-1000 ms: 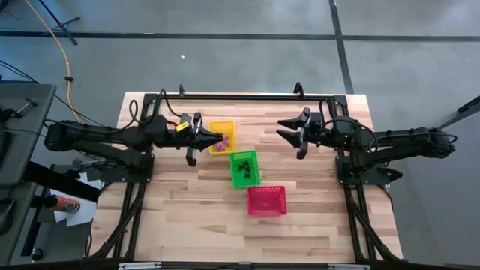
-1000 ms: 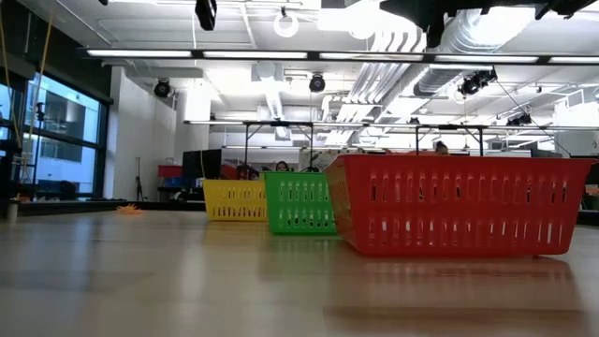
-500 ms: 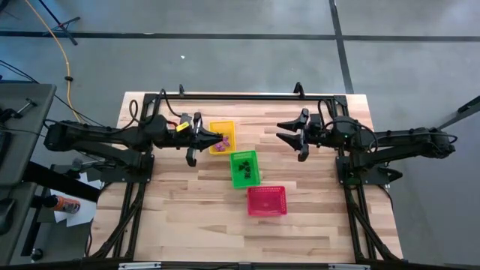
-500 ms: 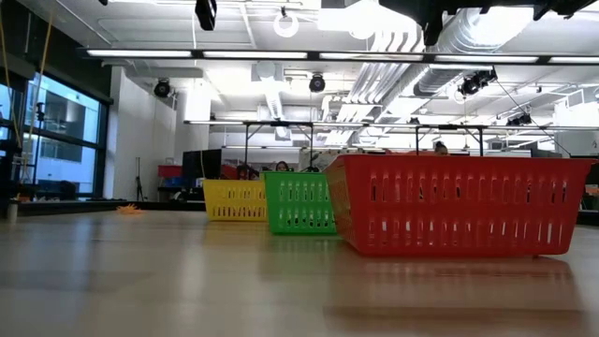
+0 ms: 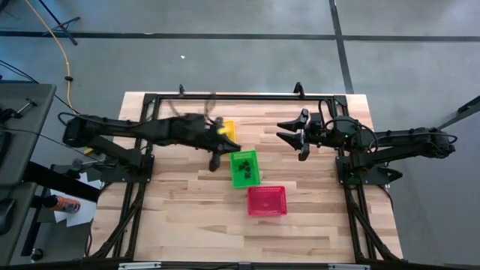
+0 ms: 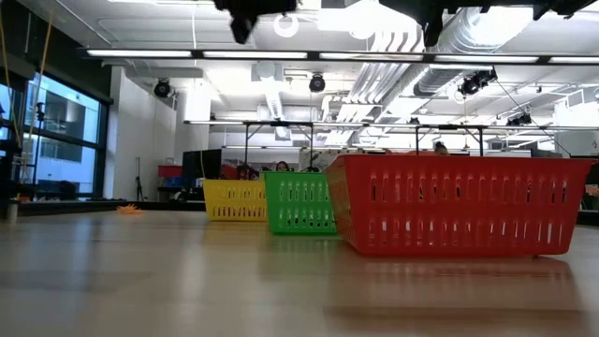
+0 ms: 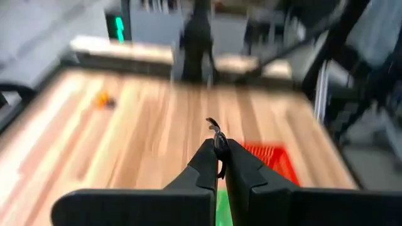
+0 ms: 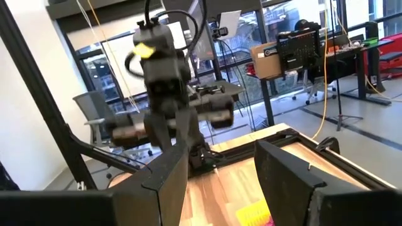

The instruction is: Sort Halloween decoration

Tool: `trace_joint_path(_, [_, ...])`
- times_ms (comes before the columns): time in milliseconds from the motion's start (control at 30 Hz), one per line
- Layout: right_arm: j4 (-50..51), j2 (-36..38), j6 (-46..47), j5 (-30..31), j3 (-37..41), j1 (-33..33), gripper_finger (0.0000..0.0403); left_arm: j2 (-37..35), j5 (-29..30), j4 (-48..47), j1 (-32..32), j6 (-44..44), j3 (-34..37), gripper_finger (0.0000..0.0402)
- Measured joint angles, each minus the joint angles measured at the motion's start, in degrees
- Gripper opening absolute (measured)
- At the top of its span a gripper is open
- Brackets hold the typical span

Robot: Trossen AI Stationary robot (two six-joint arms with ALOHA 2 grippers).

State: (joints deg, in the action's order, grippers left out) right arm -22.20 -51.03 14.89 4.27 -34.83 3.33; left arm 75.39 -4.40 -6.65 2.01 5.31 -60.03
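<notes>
Three mesh baskets are seen on the wooden table (image 5: pixel 180 217) in a diagonal row: one yellow basket (image 5: pixel 229 129), one green basket (image 5: pixel 244 168) and one red basket (image 5: pixel 267 201). In the low view the same three are lined up, with the red basket nearest the camera and the yellow one farthest.

Several small black trinkets (image 5: pixel 241 172) are seen lying inside the green basket; an exact count cannot be made. One small orange trinket (image 7: pixel 103 99) is seen on the bare wood in the left wrist view, well apart from the baskets. The contents of the yellow basket are hidden by the arm.

The left gripper (image 5: pixel 216 156) is held above the table at the edge between the yellow and green baskets. Its fingers (image 7: pixel 204 164) are pressed together, and a thin dark trinket (image 7: pixel 217 133) is pinched at their tips, raised clear of the wood.

The right gripper (image 5: pixel 289 133) is held above bare table, well apart from the baskets on their right side. Its two fingers (image 8: pixel 169 172) are partly open, with nothing between them.
</notes>
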Motion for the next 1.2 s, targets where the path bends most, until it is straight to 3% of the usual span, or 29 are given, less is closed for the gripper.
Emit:
trace_joint_path(167, [0.0,0.0,-0.3,0.0,0.0,0.0,0.0178,9.2,-0.2,-8.7,-0.2,-4.3,-4.8,0.0])
trace_joint_path(633, [0.3,0.0,-0.4,0.0,0.0,0.0,0.0178,27.9,-0.3,-8.6,-0.2,-6.0,-5.1,0.0003])
trace_joint_path(867, [0.6,0.0,-0.4,0.0,0.0,0.0,0.0178,32.1,-0.3,-7.7,-0.2,-5.0,-5.1,0.0003])
trace_joint_path(1200, [0.7,0.0,-0.4,0.0,0.0,0.0,0.0178,32.7,0.3,-7.1,-0.1,-5.0,-5.1,0.0003])
